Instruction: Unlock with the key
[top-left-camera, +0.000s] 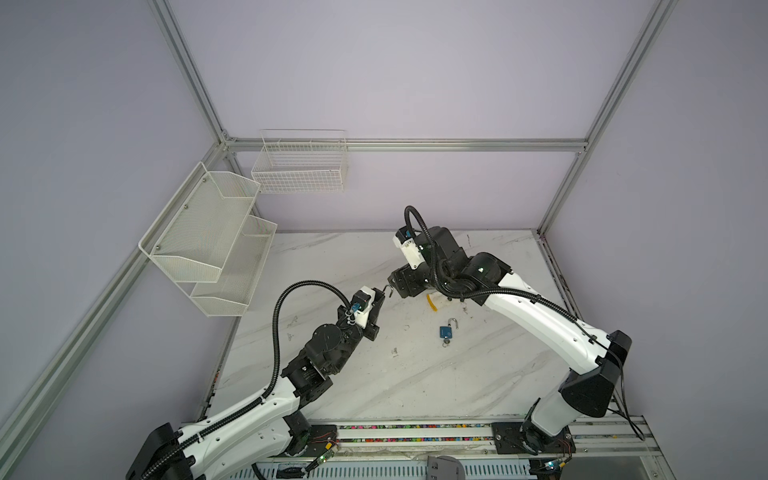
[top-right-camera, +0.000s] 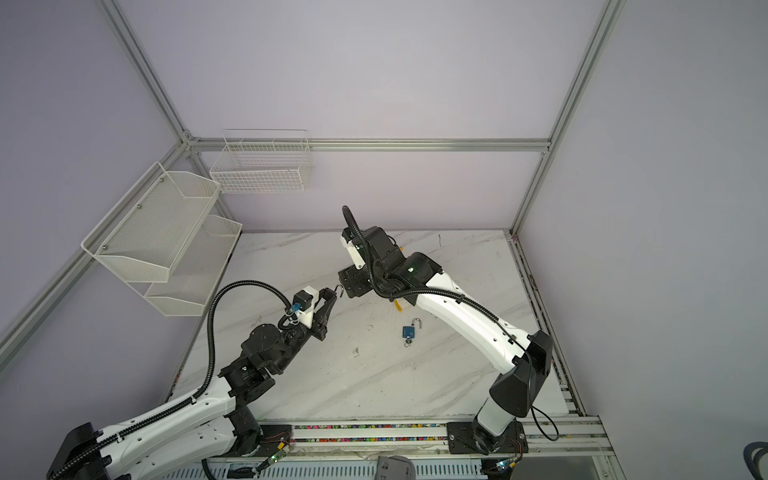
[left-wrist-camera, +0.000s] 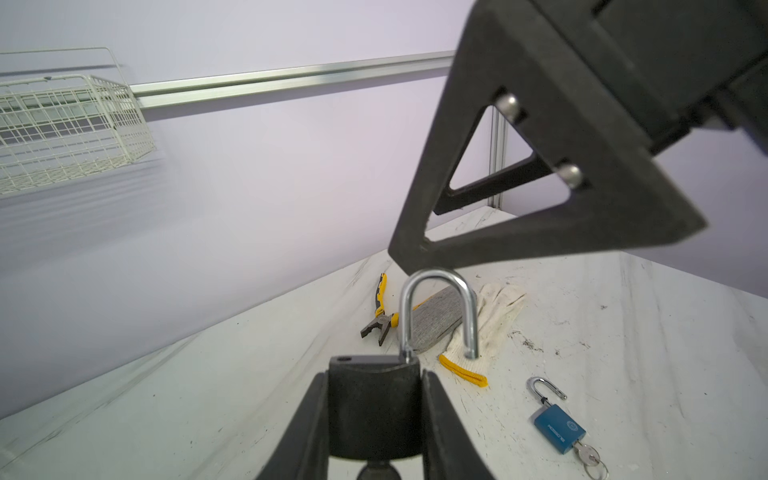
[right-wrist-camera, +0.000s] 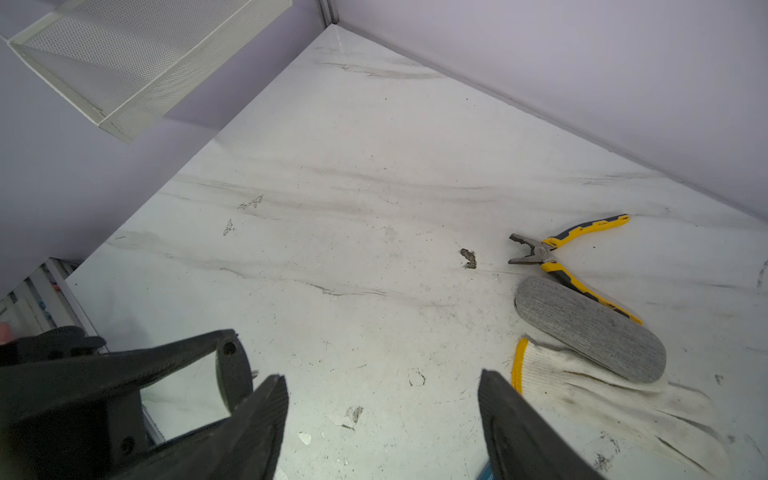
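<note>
Holding black metal padlock (left-wrist-camera: 372, 411) clenched in left end effector (top-left-camera: 379, 298), silver U-shackle (left-wrist-camera: 405, 316) end toward released right end effector (right-wrist-camera: 380, 384), just beside.

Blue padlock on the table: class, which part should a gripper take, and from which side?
The body's side edges, from above: the blue padlock lies flat on the table, open shackle at one end, key at the other, leaving its sides free.

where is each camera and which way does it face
both top views: high at the front, looking down on table, left arm, right arm
left wrist: behind left claw gripping black padlock, facing the back wall
right wrist: behind open right claw, facing down at table
both wrist views share pliers and glove
</note>
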